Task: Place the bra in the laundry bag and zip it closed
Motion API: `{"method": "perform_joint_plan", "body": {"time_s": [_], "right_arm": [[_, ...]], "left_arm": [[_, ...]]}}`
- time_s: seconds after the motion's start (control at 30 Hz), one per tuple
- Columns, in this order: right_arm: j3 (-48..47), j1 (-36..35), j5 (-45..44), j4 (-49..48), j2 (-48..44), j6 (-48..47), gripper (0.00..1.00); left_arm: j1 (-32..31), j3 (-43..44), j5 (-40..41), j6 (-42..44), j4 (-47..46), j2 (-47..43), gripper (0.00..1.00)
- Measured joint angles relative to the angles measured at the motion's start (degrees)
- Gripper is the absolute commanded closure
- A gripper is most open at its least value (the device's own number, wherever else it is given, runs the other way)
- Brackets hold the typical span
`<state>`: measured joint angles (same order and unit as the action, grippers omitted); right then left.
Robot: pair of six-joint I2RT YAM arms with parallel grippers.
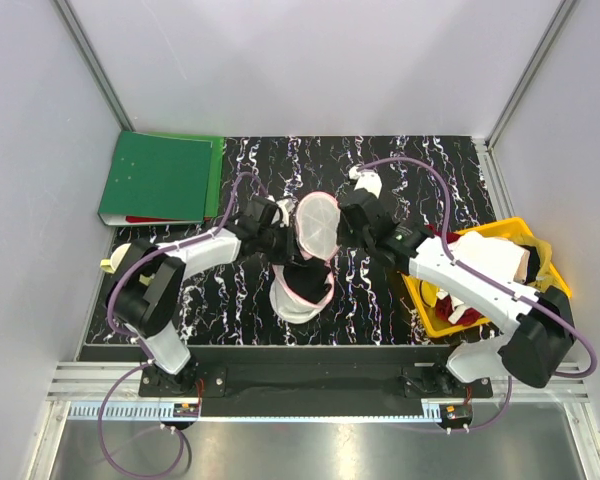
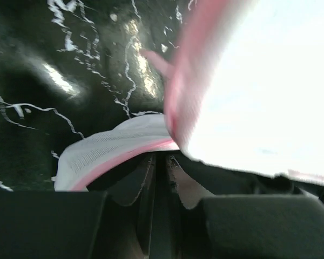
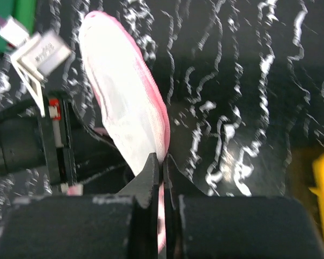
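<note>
Centrally, laundry bag (image 1: 316, 225); rightward, clothes (image 1: 485, 255) inside yellow basket (image 1: 427, 315).

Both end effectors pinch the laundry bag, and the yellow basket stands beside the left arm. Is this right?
No: in the top external view the yellow basket stands beside the right arm. Only the right end effector pinches the laundry bag.

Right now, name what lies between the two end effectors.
The laundry bag, its round end upturned; the top view shows it.
</note>
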<state>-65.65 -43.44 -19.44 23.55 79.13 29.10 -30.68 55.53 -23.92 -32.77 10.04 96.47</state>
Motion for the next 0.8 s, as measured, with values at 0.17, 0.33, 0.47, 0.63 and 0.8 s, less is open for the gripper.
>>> {"method": "perform_joint_plan", "body": {"time_s": [0.17,0.33,0.47,0.63,0.8], "right_arm": [[-3.1,-3.34,-6.43,8.35,-0.9,-0.87,1.0],[-3.67,-3.69,-8.37,11.39,-4.48,-0.9,1.0],[-3.32,-3.72,-8.44,11.67,-6.45,-0.07,1.0],[-3.1,-3.72,-8.5,11.82,-6.97,1.27,1.0],[-3.1,-3.72,-8.52,11.89,-7.21,2.6,1.0]], "left_arm": [[-0.81,0.83,0.85,0.9,1.11,0.2,0.76],[-0.87,1.77,2.91,2.03,3.8,-1.49,0.54],[-2.16,3.48,4.98,2.51,9.01,-7.93,0.55],[-7.61,7.87,5.75,1.6,9.6,-14.23,0.64],[-12.26,5.44,5.4,-1.7,6.54,-14.58,0.67]]}}
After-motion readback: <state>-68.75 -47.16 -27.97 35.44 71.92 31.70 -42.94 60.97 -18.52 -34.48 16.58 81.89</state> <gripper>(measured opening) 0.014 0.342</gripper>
